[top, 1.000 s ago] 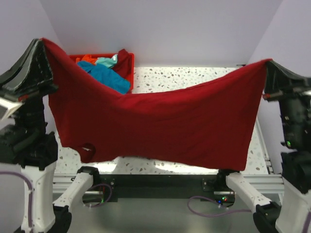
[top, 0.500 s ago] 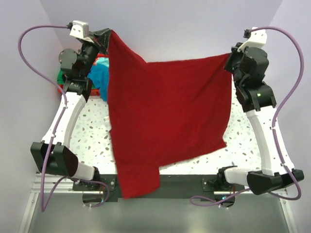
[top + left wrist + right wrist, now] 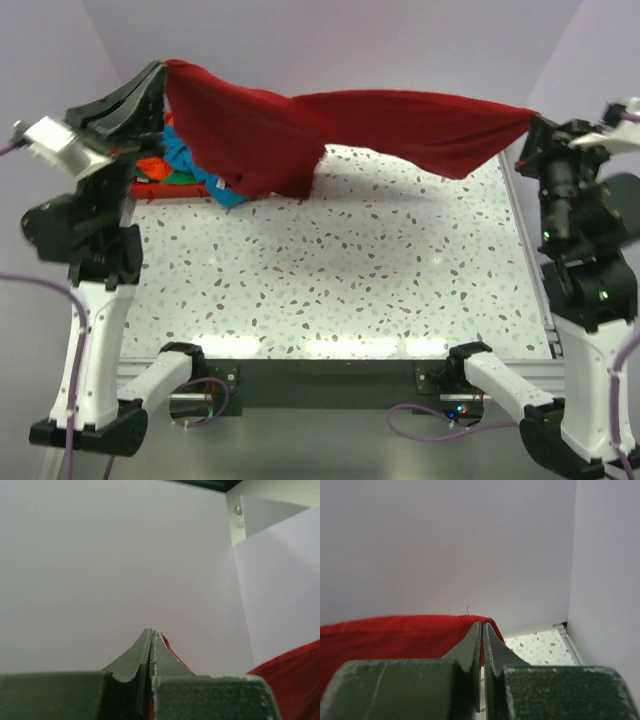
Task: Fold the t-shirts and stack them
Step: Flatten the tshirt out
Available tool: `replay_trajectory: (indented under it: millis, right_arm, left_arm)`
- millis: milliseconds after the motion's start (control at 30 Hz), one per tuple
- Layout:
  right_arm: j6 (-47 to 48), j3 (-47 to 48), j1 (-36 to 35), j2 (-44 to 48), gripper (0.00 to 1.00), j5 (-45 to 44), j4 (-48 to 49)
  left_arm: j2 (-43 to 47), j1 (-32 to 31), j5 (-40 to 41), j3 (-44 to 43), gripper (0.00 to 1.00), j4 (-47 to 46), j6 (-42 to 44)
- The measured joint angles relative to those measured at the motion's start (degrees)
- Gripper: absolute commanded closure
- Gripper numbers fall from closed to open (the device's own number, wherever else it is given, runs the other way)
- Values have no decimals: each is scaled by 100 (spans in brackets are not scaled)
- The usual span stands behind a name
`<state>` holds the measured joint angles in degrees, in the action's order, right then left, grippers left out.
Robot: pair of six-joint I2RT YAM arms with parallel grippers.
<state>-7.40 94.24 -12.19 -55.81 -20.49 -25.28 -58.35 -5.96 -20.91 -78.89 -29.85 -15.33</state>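
One dark red t-shirt (image 3: pixel 350 125) sags between left gripper (image 3: pixel 164 67), ten o'clock, and right gripper (image 3: pixel 535 121), two o'clock, both pinching it, above one teal shirt (image 3: pixel 193 160), one orange shirt (image 3: pixel 150 165) and one green shirt (image 3: pixel 178 178).

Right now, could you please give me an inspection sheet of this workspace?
surface: pale speckled table, glare near its front edge.
job's things: dark red t-shirt held up, stretched across the far side; teal, orange and green t-shirts heaped far left.
clutter: red bin under that heap.
grippers: left gripper and right gripper each shut on the dark red t-shirt.
cables: purple cables by the arm bases.
surroundings: plain lilac walls.
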Motion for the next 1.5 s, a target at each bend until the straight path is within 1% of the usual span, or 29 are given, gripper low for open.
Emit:
replay_trajectory:
  millis: [133, 233, 367, 533, 667, 767, 833, 933, 967, 1000, 1033, 1067, 1133, 1167, 1200, 1267, 1333, 1400, 1500]
  right_arm:
    - [66, 160, 0, 647, 100, 50, -24]
    - [125, 463, 0, 1027, 100, 83, -24]
    - [216, 857, 0, 1355, 100, 170, 4]
    - [352, 1174, 0, 1333, 100, 177, 26]
    - [439, 1086, 11, 1008, 100, -90, 142]
    - [511, 717, 11, 481, 100, -483, 391]
    - [553, 485, 11, -46, 100, -767, 520]
    - [675, 260, 28, -1038, 100, -1213, 671]
    - [706, 208, 37, -1403, 98, -1318, 686]
    - [728, 164, 59, -1738, 89, -1397, 660]
    - [737, 136, 87, -2050, 75, -1467, 610]
    - [713, 118, 114, -2267, 39, -1495, 555]
    - [688, 118, 192, -2643, 19, -1598, 417]
    - [645, 118, 225, -2752, 10, -1624, 315]
    - [608, 118, 247, -2804, 1, -1644, 223]
    - [538, 118, 273, -2804, 1, -1648, 164]
    - [472, 103, 278, -2719, 1, -1624, 173]
    - [352, -20, 278, -2531, 1, -1565, 229]
    - [129, -339, 275, -2181, 1, -1246, 260]
  left_arm:
    - [680, 0, -48, -236, 100, -85, 107]
    - [905, 0, -87, -627, 100, -116, 203]
    - [931, 0, -170, -1084, 100, -131, 275]
    - [625, 0, -319, -1526, 100, -170, 260]
    - [72, 0, -387, -1598, 100, -426, 153]
    - [-507, 0, -420, -1440, 100, -702, -17]
    - [-1086, 0, -452, -1340, 100, -944, -149]
    - [-2310, -7, -492, -1311, 100, -1327, -358]
    - [-2785, -15, -503, -1333, 98, -1419, -407]
    - [-3307, -26, -518, -1384, 85, -1423, -455]
    - [-3856, -39, -555, -1443, 67, -1386, -466]
    - [-4382, -55, -599, -1550, 32, -1333, -472]
    - [-5340, -94, -680, -1753, 5, -1075, -509]
    - [-5711, -111, -699, -1762, 0, -938, -527]
    - [-6002, -129, -699, -1762, 0, -734, -516]
    - [-6317, -173, -671, -1696, 0, -413, -492]
    - [-6306, -214, -605, -1373, 0, -319, -439]
    - [-6046, -267, -461, -920, 0, -365, -348]
    - [-5296, -319, -210, -90, 0, -382, -247]
